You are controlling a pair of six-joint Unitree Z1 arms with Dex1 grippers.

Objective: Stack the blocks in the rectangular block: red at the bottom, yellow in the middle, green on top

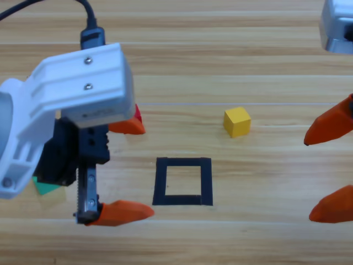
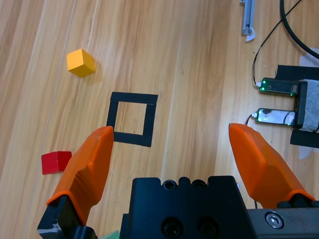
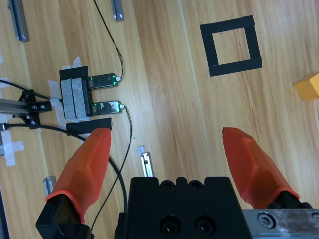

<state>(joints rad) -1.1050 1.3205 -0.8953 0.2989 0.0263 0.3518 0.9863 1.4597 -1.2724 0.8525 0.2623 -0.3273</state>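
The black tape rectangular block point(image 1: 183, 162) lies at the table's middle with bare wood inside. The yellow cube point(image 1: 237, 121) sits above and to its right. Only a sliver of the red cube point(image 1: 137, 114) peeks from behind the upper jaw of my left gripper point(image 1: 135, 168), which hangs open left of the outline. The left arm half hides the green cube point(image 1: 46, 185). My right gripper point(image 1: 309, 178) waits open at the right edge. The left wrist view shows the red cube point(image 2: 56, 162), yellow cube point(image 2: 80, 62) and outline point(image 2: 133, 97) ahead of the open left gripper point(image 2: 169, 130).
Circuit boards with green lights point(image 2: 279, 87) and black cables lie on the wood off to one side, also seen as taped boards point(image 3: 102, 79) in the right wrist view. That view also shows the outline point(image 3: 229, 24) and the yellow cube point(image 3: 309, 87) at its edge.
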